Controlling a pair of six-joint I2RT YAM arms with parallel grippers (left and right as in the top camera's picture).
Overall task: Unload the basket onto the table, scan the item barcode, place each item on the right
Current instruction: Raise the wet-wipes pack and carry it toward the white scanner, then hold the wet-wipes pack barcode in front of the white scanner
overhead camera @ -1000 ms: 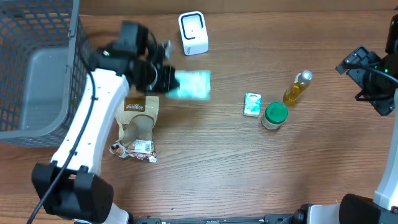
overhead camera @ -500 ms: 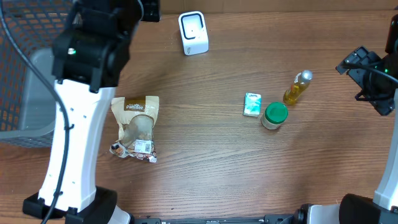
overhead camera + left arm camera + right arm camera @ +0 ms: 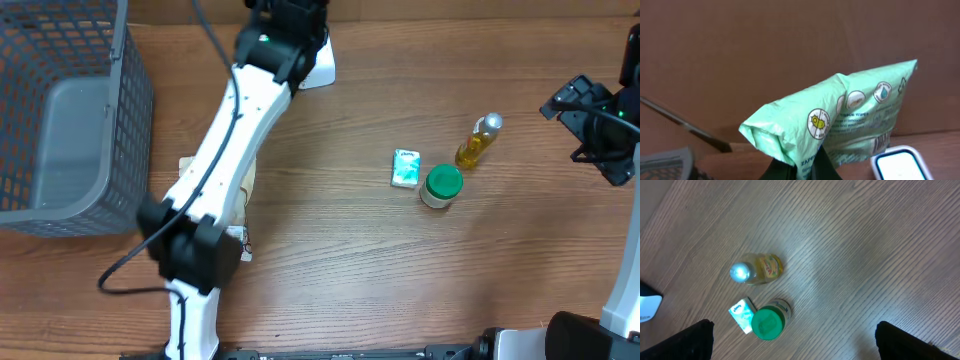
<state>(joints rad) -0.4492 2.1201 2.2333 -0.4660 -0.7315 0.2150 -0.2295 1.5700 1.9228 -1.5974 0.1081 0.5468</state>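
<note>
Already the lift and carry look done: the left gripper (image 3: 799, 167) is pressed together on the bottom edge of the green wipes packet (image 3: 840, 122) and holds it in the air just above and behind the white scanner (image 3: 900, 165), as the left wrist view shows. From overhead the packet itself is out of view past the top edge, while the left wrist reaches right over the scanner (image 3: 322, 68) and covers part of it. What seems left is the scan proper: the packet hangs tilted, its printed face toward the wrist camera, and a small striped patch near the lower edge closest to the scanner may be the barcode, though it is too small to be sure. By my judgement that patch needs turning toward the scanner's window before a read can come. The right gripper (image 3: 792, 330) stands spread wide and empty, well apart from the scanner on the right arm's side. Between it and the scanner lie a yellow bottle (image 3: 478, 140), a green-lidded jar (image 3: 442, 185) and a small teal box (image 3: 405, 168), the box just beside the jar; none is near enough to the scanner to hinder. Nearer the robot than the scanner, a brown pouch (image 3: 247, 190) lies partly under the left arm, and a wire basket (image 3: 135, 110) stands well off on the left arm's side.
</note>
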